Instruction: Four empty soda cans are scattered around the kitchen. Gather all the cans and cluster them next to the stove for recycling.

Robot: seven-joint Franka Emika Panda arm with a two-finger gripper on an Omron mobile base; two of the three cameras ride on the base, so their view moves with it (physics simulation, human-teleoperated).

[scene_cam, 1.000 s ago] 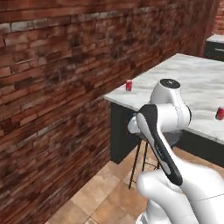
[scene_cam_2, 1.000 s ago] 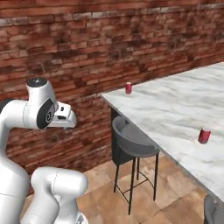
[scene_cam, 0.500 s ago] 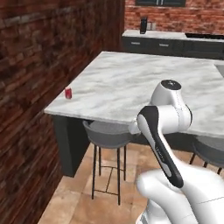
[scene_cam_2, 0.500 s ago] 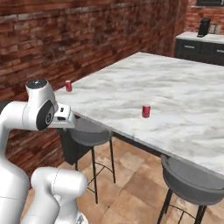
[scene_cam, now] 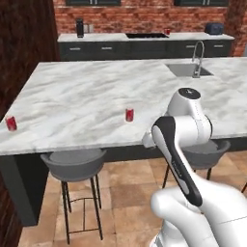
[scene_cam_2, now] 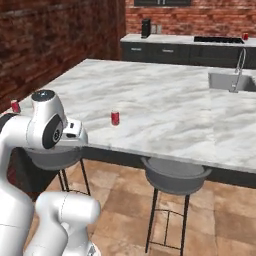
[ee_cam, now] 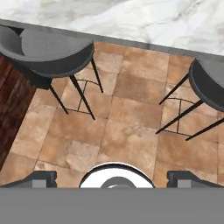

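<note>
A: Wide apart were the jaws of the claw (ee_cam: 112,177), with nothing held between them. It was pointed down at the tiled floor (ee_cam: 127,140), just off the front edge of the marble island (scene_cam: 87,96), between two grey stools (ee_cam: 48,52) tucked under that edge.

B: And the soda cans, where were they seen relative to the island?

A: One soda can (scene_cam: 129,114) was stood upright on the island, near its front edge. A second can (scene_cam: 10,123) was placed at the island's left front corner, well apart from the first. A third can (scene_cam: 167,32) was seen on the back counter (scene_cam: 106,37) behind the island, just beside the black stove (scene_cam: 145,35).

B: Was a fourth can found?

A: It could not be told from these views.

B: What else was noted on the island?

A: A sink (scene_cam: 188,70) with a faucet (scene_cam: 197,53) was set into the island's far right part.
</note>
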